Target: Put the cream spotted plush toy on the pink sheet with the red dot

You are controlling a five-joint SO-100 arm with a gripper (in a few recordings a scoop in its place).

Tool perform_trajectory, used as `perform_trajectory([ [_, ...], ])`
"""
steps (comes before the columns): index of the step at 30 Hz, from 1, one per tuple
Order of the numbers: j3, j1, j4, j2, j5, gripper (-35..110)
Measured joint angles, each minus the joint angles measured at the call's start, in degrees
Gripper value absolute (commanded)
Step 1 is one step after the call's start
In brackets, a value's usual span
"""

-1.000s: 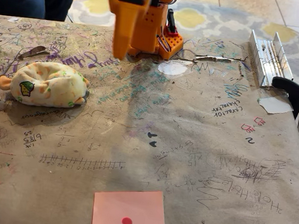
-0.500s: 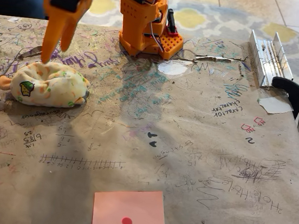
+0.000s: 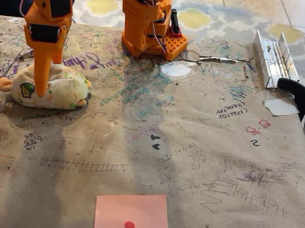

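Cream plush toy [image 3: 53,86] green-orange spotted; pink sheet [image 3: 132,218] red-dotted; orange end effector [image 3: 39,92].

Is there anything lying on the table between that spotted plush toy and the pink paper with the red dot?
No objects: in the fixed view, only scribbled tabletop separates the plush toy from the pink sheet.

Orange gripper [image 3: 40,86] down on the cream spotted plush toy [image 3: 50,86], far left of the table [image 3: 203,153].
Its fingers point straight down against the toy's front; the pink sheet with the red dot [image 3: 132,218] lies well apart at the near edge.
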Motion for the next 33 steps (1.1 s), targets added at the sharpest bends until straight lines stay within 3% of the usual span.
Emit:
perform_trajectory([
  [10, -7.4, 1.1, 10.4, -11.0, -3.7, 40],
  [18, -10.4, 6.4, 9.7, -12.8, -5.1, 40],
  [22, -14.2, 7.7, 8.6, -16.8, -5.1, 31],
  [24, -16.3, 7.6, 9.0, -19.1, -4.7, 9],
  [26, -18.3, 7.5, 9.5, -20.1, -4.4, 1],
  [33, -20.3, 6.9, 10.4, -20.0, -4.0, 0],
])
